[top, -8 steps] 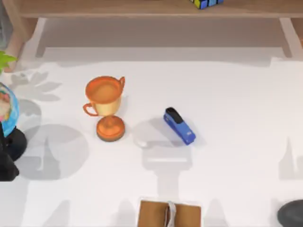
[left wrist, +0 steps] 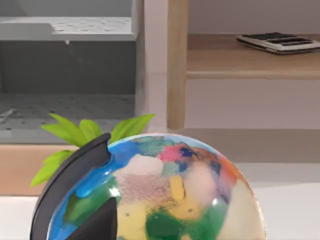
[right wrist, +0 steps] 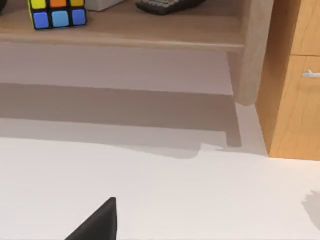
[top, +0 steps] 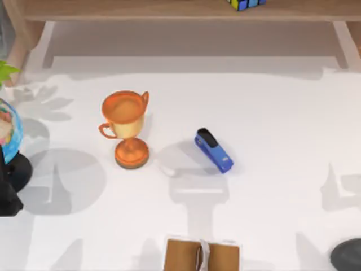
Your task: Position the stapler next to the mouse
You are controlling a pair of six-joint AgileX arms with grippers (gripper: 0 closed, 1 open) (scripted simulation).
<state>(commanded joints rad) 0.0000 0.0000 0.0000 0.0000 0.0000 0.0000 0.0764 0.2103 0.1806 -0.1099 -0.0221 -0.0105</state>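
From above, on the white counter (top: 271, 113): blue stapler (top: 214, 151) near the middle, lying flat and slantwise, black rear end toward the far left, untouched. Well apart from it, at the near right corner, dark grey mouse (top: 347, 257), cut by the edge and seen in part. Left of the stapler, near but not touching, an orange trophy cup (top: 127, 127) standing upright. At the far left edge, a globe (top: 8, 135) on a black base, with a green leaf (top: 5, 70) beyond it. At the near edge, middle, a brown book (top: 202, 255). Along the back, a wooden shelf (top: 141, 10) carrying a coloured puzzle cube (top: 245, 4). From the left wrist: close behind the globe (left wrist: 170, 195), parked at the counter's left; a dark tip of the left pincer (left wrist: 97, 225) low against the globe, released or clenched impossible to tell. Green leaves (left wrist: 85, 132) behind the globe, and a calculator (left wrist: 277, 42) on a shelf farther back. From the right wrist: over bare counter on the right side, facing the shelf; a black tip of the right pincer (right wrist: 100, 222) at the lower edge, grasping nothing visible, released or clenched impossible to tell. Puzzle cube (right wrist: 57, 12) on the shelf, a wooden cabinet (right wrist: 295, 75) beside it.
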